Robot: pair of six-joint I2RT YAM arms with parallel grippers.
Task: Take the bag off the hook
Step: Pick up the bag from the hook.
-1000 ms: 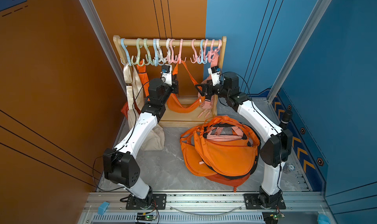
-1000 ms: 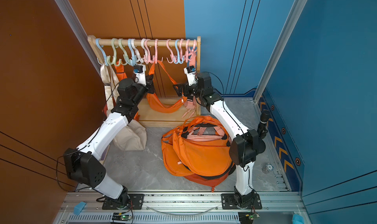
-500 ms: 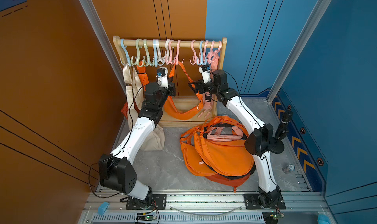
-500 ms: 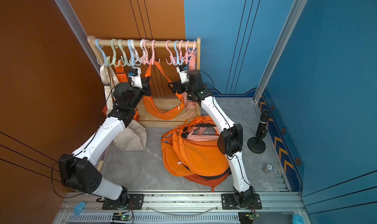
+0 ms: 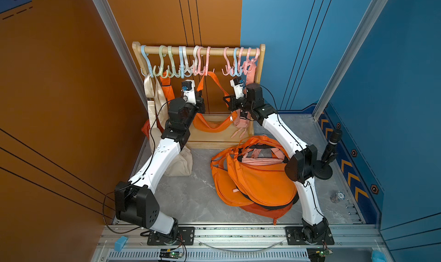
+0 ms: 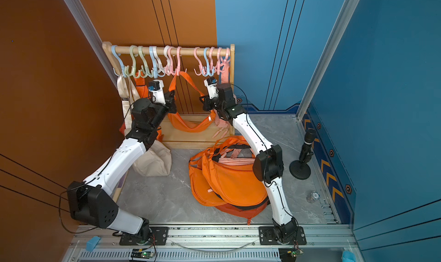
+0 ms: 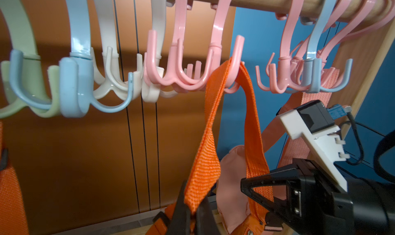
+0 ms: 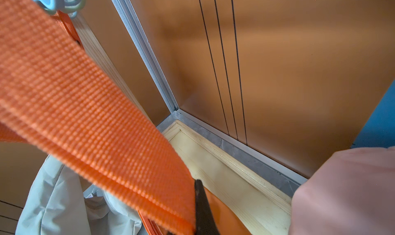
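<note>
**both end effectors clenched on the strap, bag hanging on its hook**

the orange bag [image 5: 212,127] hangs on the wooden rack; its strap [image 7: 213,107] is looped over one prong of a pink hook [image 7: 238,50] on the rail [image 5: 198,50], seated in the curve of that prong; the bag's body sags low between the two arms, over the rack's base board, with the zip pull showing in both top views; whether the body touches the board cannot be told; from the hook the strap runs down in two legs; the left end effector [image 7: 193,212] is clenched on the leg on its own side, the webbing pinched between its black fingers [image 7: 181,210]; the right end effector [image 7: 250,186] is clenched on the other leg, below the hook; its wrist view shows the webbing running in beside one dark finger [image 8: 203,210]; a pink bag [image 5: 241,123] hangs at the rail's end, just beside the right end effector; a beige bag [image 5: 181,163] hangs from the hooks at the other end, its body slumped on the grey counter [image 5: 191,196] behind the left arm; a pile of orange bags [image 5: 253,179] lies on the counter in front of the rack, near the right arm; a black stand [image 5: 327,158] sits by the blue wall, well apart from the rack
</note>
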